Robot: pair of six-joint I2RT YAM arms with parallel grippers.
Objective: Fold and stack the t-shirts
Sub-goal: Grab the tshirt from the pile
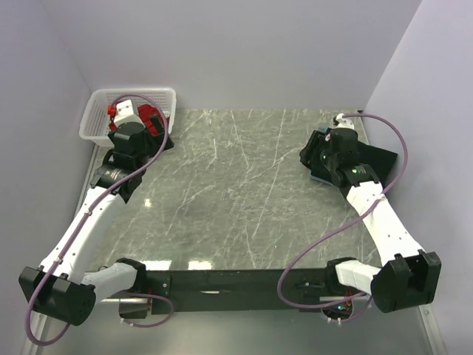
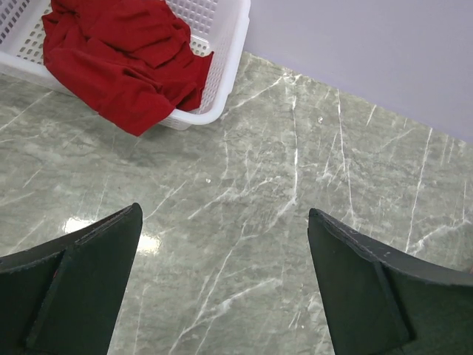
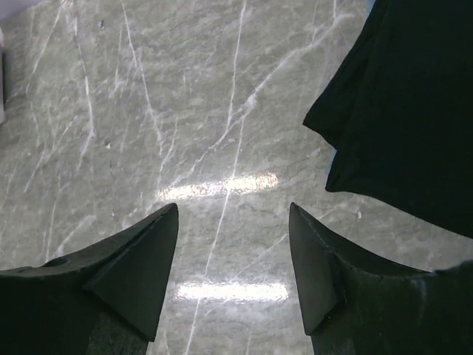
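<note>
A bright red t-shirt (image 2: pixel 126 59) lies crumpled in the white mesh basket (image 2: pixel 229 66) and hangs over its near rim; it also shows in the top view (image 1: pixel 154 118). My left gripper (image 2: pixel 223 214) is open and empty over bare table, a little in front of the basket; the top view shows it (image 1: pixel 161 140) beside the basket's corner. A black t-shirt (image 3: pixel 406 96) lies flat at the far right (image 1: pixel 380 159), with a light blue edge (image 1: pixel 319 180) showing under it. My right gripper (image 3: pixel 233 208) is open and empty, just left of the black shirt's edge (image 1: pixel 307 157).
The grey marble table (image 1: pixel 236 192) spreads between the two arms. Lilac walls close in the back and both sides. The basket stands in the far left corner (image 1: pixel 96 111). A black bar with the arm bases runs along the near edge (image 1: pixel 236 285).
</note>
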